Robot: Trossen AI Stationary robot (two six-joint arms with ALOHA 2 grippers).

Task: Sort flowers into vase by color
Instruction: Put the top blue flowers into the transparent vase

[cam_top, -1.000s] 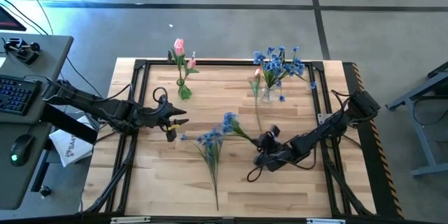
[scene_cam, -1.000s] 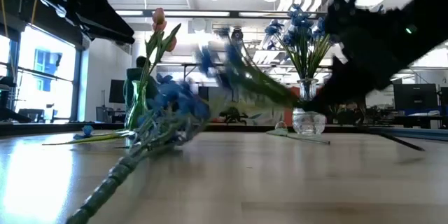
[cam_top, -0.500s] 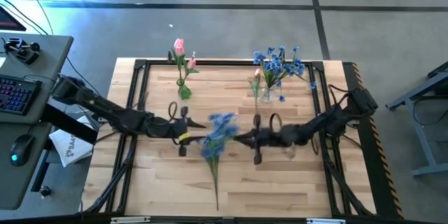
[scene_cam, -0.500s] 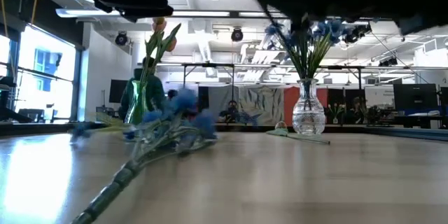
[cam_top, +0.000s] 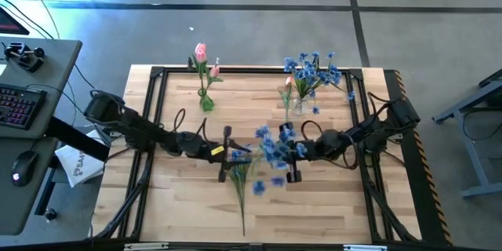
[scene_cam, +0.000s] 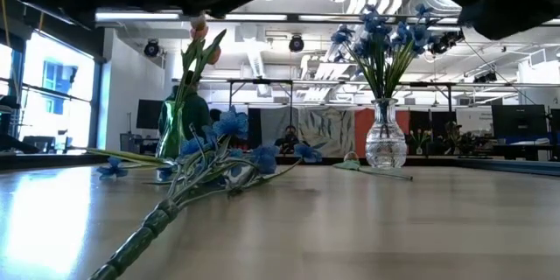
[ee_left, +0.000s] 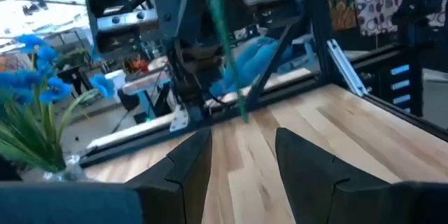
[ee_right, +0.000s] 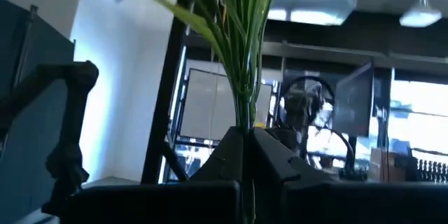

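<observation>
Right gripper (cam_top: 292, 159) was pinching a blue flower stem (ee_right: 241, 77), fingers pressed together on it, blossoms (cam_top: 272, 147) lifted over mid-table; left gripper (cam_top: 223, 159) sat just beside it with fingers (ee_left: 183, 170) spread, gripping nothing; another blue flower (cam_top: 238, 174) lay flat on the table (cam_top: 180, 204); clear vase (cam_top: 300, 103) at the back right already held blue flowers with what looked like one pink bud lying beside it; green vase (cam_top: 206, 100) at the back left held pink ones. Step in hand looked like passing a blue stem from the right gripper to the left; next move called for closing the left gripper on the stem.
</observation>
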